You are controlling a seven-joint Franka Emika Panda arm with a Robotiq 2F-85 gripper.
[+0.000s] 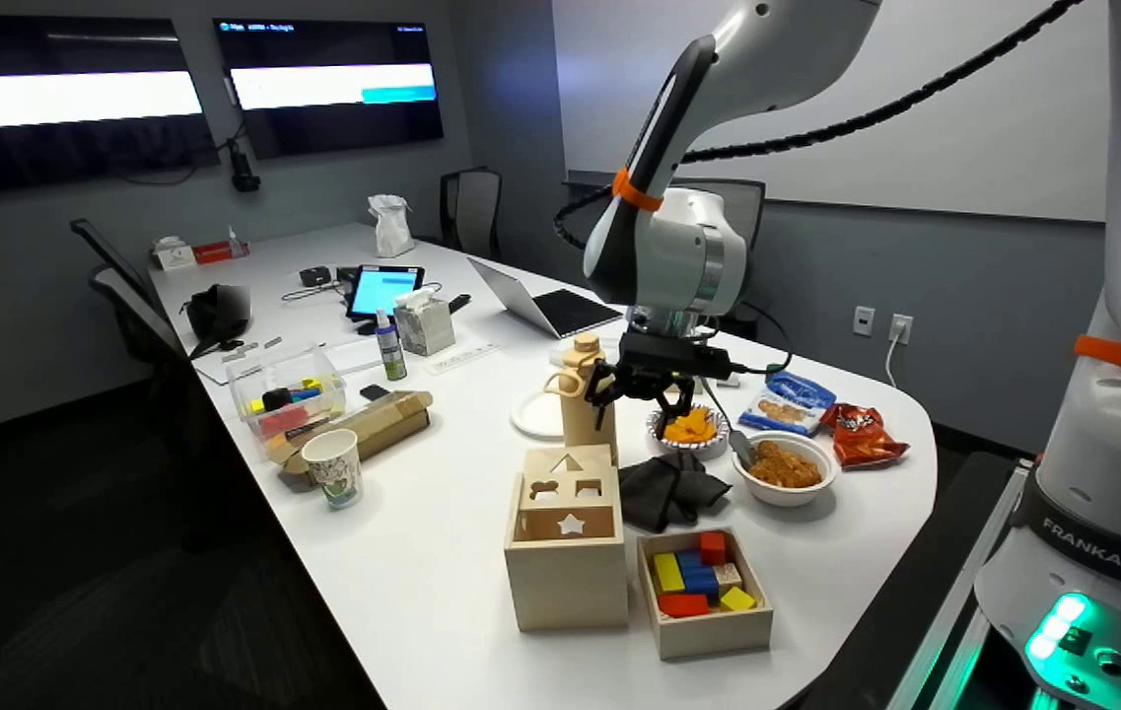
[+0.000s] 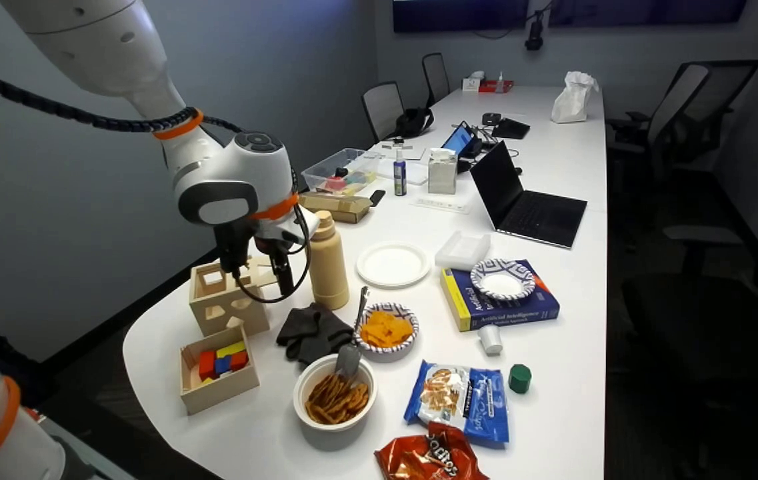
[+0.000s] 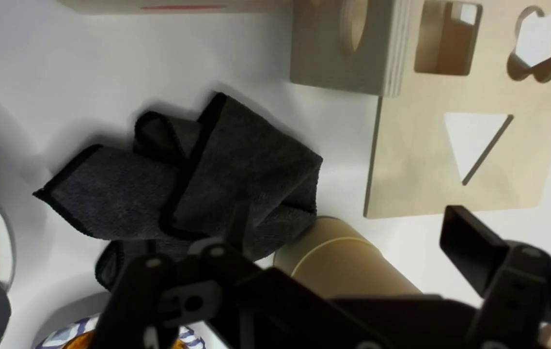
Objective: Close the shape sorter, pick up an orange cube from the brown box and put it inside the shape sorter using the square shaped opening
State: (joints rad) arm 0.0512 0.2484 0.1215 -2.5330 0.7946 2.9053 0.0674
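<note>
The shape sorter (image 1: 570, 582) is a pale wooden box with its flat lid (image 3: 411, 160) slid partly off. The lid overhangs the rear edge, so part of the inside shows. In the wrist view the lid's square shaped opening (image 3: 449, 39) lies between a clover-shaped hole and the box wall. Beside the sorter stands the brown box (image 1: 718, 639), holding red, blue, yellow and plain blocks. One red-orange cube (image 1: 713, 547) sits at its far corner; whether this is the orange cube I cannot tell. My gripper (image 3: 353, 228) hangs above the table, open, holding nothing.
A tan bottle (image 2: 329, 267) stands close to my gripper and the lid's overhanging end. A dark cloth (image 3: 236, 169) lies near the sorter. Bowls of orange chips (image 2: 387, 329) and brown snacks (image 2: 335, 400) stand nearby, with a white plate (image 2: 392, 265) behind.
</note>
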